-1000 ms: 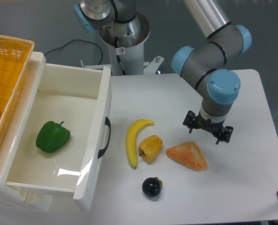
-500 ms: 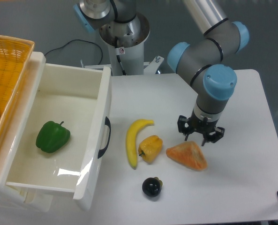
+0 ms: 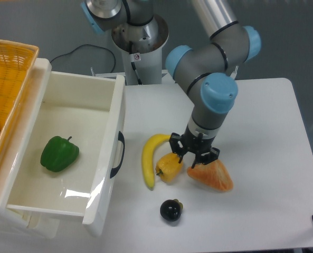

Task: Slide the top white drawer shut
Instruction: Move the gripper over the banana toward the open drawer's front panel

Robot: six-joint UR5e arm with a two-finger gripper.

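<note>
Table (image 3: 262, 105), white, bears all items; we list them one by one

1. Top white drawer (image 3: 66, 153): pulled fully out at left of table, front panel w/ black curved handle (image 3: 117, 154) facing the food items. Green pepper (image 3: 59, 153) lies inside on drawer floor.
2. Orange woven basket (image 3: 8, 79): far left, above/behind drawer, part out of view.
3. Arm w/ gripper (image 3: 194, 153): hangs over table centre, between yellow pepper and orange wedge, well apart from drawer. Fingers point down, slightly apart as far as we can see, holding nothing; exact gap hard to read from above.
4. Banana (image 3: 151, 158): nearest item to drawer front, just right of handle.
5. Orange wedge-shaped food (image 3: 211, 175): right of gripper, well below it.
6. Yellow pepper (image 3: 169, 167): beside banana, under gripper's left edge.
7. Small black round fruit (image 3: 171, 210): near front edge.

Step in hand, our judgement: approach to drawer front, not yet reached. To do well: bring fingers to panel approx. at handle height, mid-panel, push straight leftward so box doesn't skew on its runners. Obstacles: banana & yellow pepper sit in direct path btwn gripper & panel; we'd go over them, not through, else they get swept along
</note>
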